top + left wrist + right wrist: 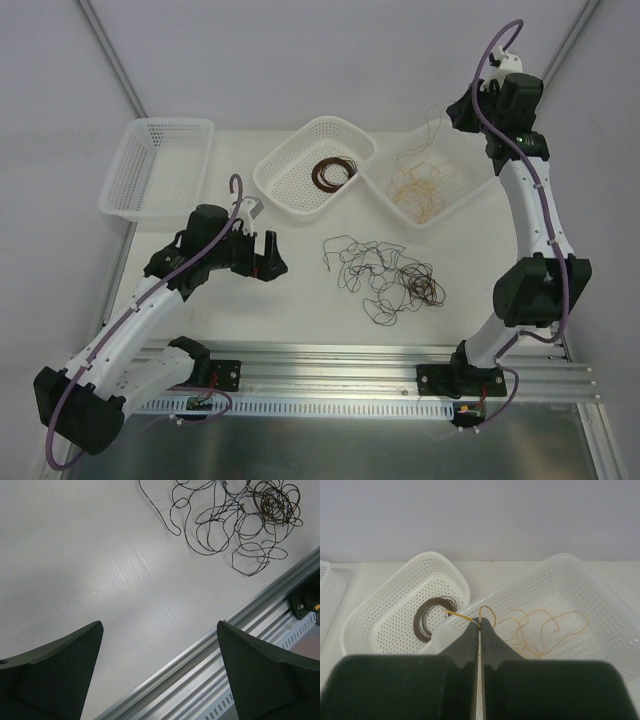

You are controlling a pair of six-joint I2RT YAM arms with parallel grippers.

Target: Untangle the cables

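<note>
Drop tan cable [540,617], pinched in closed right gripper [480,625], from high up into one-o'clock basket [600,595] — left gripper [159,630] agape, tangle [225,515] at its three o'clock.

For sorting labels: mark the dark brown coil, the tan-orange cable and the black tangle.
dark brown coil [418,620], right wrist view, left arc of the coil.
tan-orange cable [460,615], right wrist view, its bright straight stretch.
black tangle [385,272], top view, middle of the tangle.
</note>
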